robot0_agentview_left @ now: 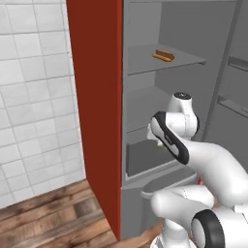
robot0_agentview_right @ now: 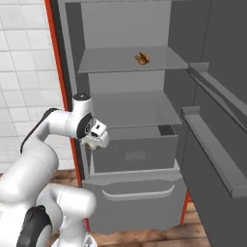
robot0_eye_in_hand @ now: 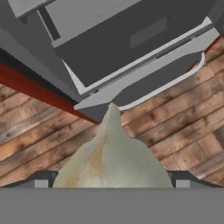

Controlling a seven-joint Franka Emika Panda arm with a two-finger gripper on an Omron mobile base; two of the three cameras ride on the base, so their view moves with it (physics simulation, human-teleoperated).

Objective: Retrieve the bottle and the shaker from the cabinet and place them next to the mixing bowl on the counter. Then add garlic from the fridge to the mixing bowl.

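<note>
Garlic out of the fridge — the bowl leg is coming next.
Left base view: the arm is reaching beside the open fridge (robot0_agentview_left: 160,72). Right base view: the pincer (robot0_agentview_right: 94,140) is hanging just off the fridge's left edge, level with the drawer (robot0_agentview_right: 135,154). Hand view: the pincer is grasping the garlic (robot0_eye_in_hand: 114,162) between wide-set jaws above the wooden floor (robot0_eye_in_hand: 175,131) — next I judge it needs carrying to the mixing bowl.

The tall grey fridge (robot0_agentview_right: 144,120) is showing smooth, matt walls and shelves, like painted metal or plastic. The lumpy whitish-cream garlic bulb (robot0_eye_in_hand: 114,157) is looking papery and dull. The brown plank floor (robot0_eye_in_hand: 175,118) is showing grainy wood. The white wall tiles (robot0_agentview_left: 34,97) are looking smooth.
</note>
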